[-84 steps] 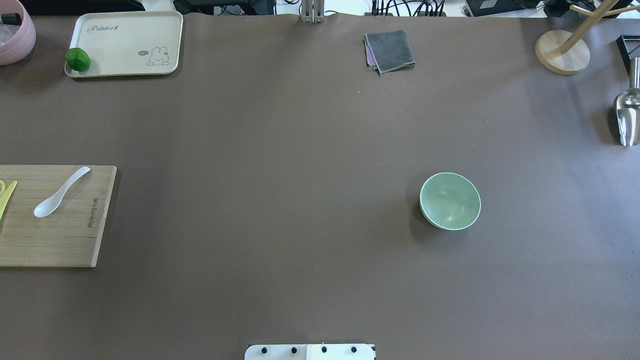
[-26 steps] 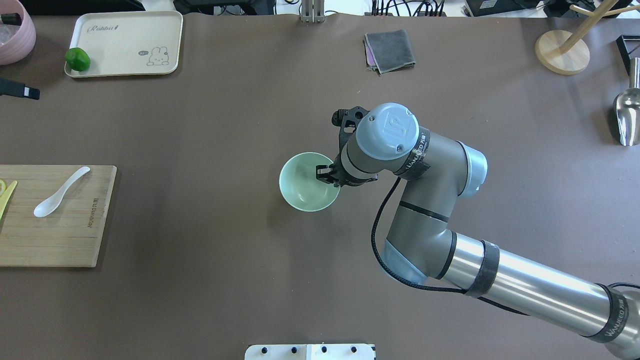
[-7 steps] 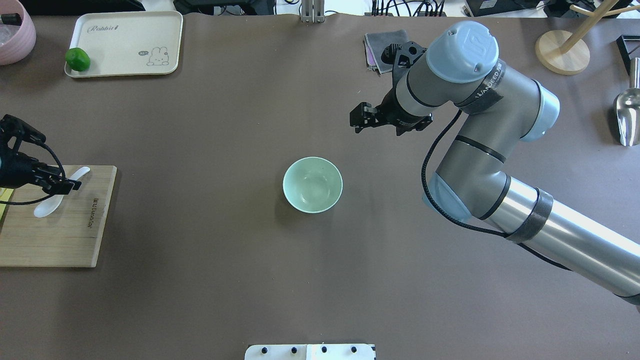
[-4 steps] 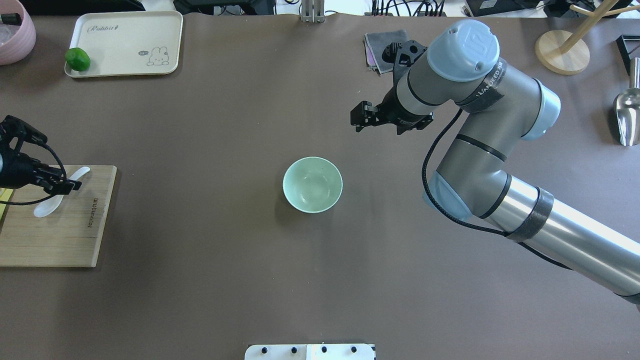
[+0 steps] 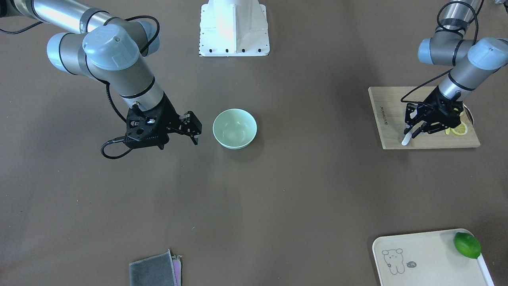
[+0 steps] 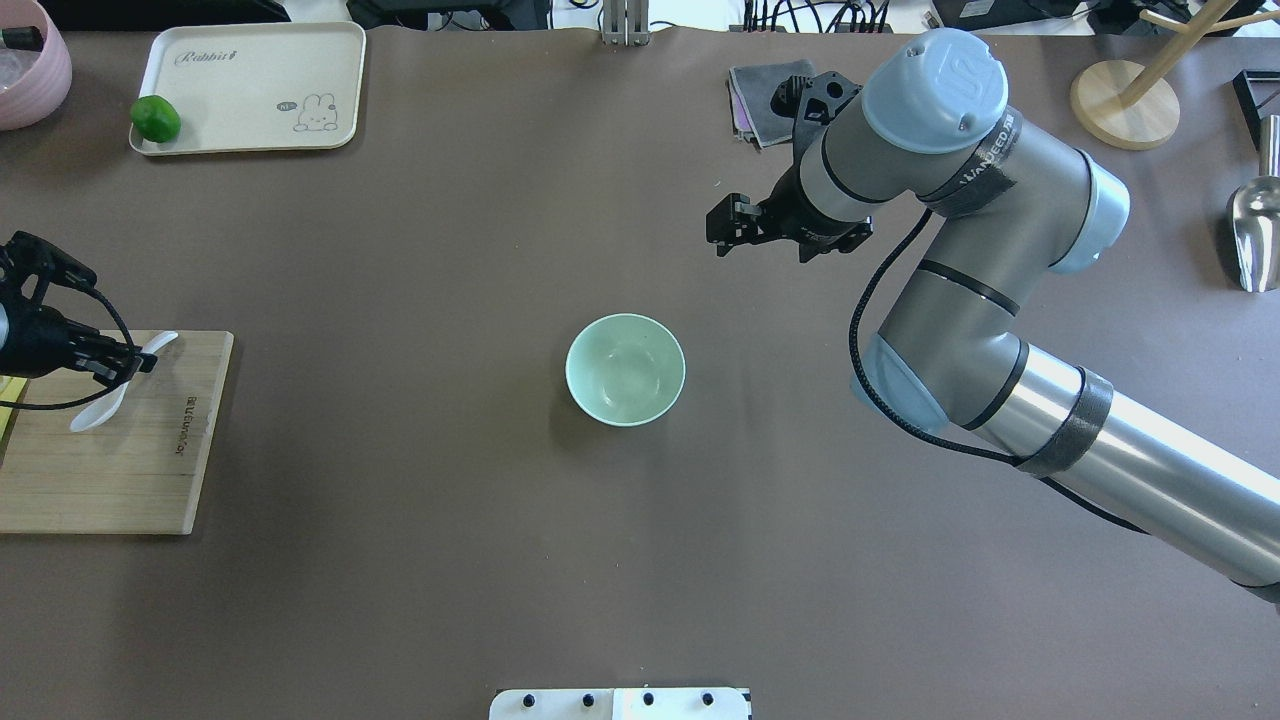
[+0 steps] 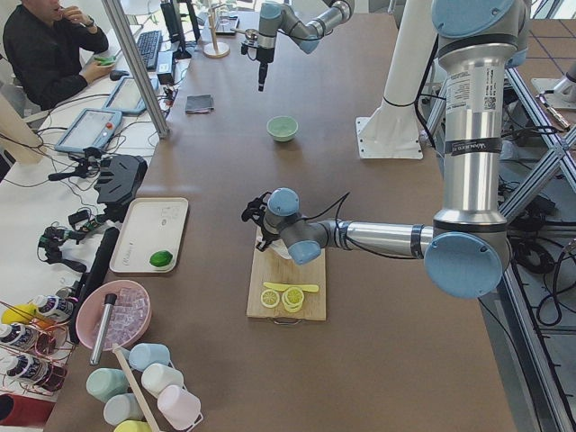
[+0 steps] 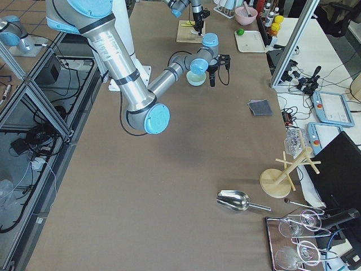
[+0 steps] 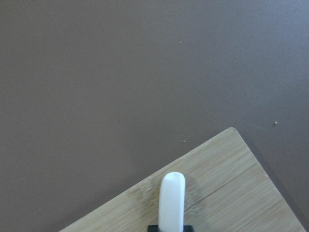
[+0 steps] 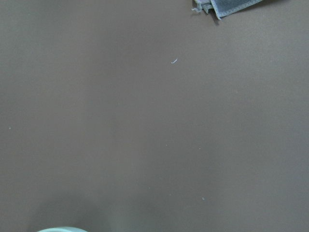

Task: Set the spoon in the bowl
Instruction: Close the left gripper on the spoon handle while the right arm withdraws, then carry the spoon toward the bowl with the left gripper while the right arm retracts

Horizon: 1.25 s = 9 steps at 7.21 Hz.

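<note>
The white spoon (image 6: 88, 416) lies on the wooden cutting board (image 6: 130, 470) at the table's left edge. My left gripper (image 6: 133, 362) is low over the spoon's handle, with its fingers closed around the handle. The left wrist view shows the handle's end (image 9: 172, 198) sticking out in front of the fingers. In the front view the gripper (image 5: 410, 131) stands over the spoon (image 5: 404, 140). The mint-green bowl (image 6: 625, 370) stands empty at the table's centre. My right gripper (image 6: 728, 225) is open and empty, raised beyond the bowl (image 5: 234, 128).
A cream tray (image 6: 250, 85) with a lime (image 6: 155, 118) is at the back left. A grey cloth (image 5: 152, 272), a wooden stand (image 6: 1120, 105) and a metal scoop (image 6: 1255, 235) lie at the back and right. Lemon slices (image 5: 458, 129) are on the board.
My right gripper moved the bowl from the right to the centre, let go and rose away beyond it. My left gripper came in over the spoon and closed on its handle.
</note>
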Each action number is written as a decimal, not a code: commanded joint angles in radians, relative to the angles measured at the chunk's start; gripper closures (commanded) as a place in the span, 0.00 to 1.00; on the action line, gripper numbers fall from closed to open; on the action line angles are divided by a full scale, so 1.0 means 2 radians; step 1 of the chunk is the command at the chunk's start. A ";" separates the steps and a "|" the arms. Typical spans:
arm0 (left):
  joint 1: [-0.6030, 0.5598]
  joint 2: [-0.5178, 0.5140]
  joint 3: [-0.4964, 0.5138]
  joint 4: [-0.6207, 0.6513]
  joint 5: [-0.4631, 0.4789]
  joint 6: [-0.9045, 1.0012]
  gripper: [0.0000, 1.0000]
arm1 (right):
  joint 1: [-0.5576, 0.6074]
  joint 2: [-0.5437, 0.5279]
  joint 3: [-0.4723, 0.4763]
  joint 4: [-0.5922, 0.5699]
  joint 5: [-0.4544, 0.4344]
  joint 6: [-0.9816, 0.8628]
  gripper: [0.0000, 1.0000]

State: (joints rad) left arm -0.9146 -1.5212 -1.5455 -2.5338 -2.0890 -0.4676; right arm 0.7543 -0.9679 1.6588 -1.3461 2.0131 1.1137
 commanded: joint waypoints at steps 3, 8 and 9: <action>-0.004 -0.042 -0.023 0.045 -0.010 -0.009 1.00 | 0.023 -0.004 0.003 -0.002 0.030 -0.001 0.00; 0.018 -0.268 -0.027 0.205 0.012 -0.248 1.00 | 0.069 -0.042 0.007 -0.015 0.054 -0.123 0.00; 0.050 -0.305 -0.026 0.209 0.039 -0.300 1.00 | 0.091 -0.061 0.010 -0.016 0.071 -0.179 0.00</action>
State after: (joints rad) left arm -0.8766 -2.0391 -1.5991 -2.1393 -2.0635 -0.9422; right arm 0.8875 -1.0563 1.6765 -1.3684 2.1140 0.8745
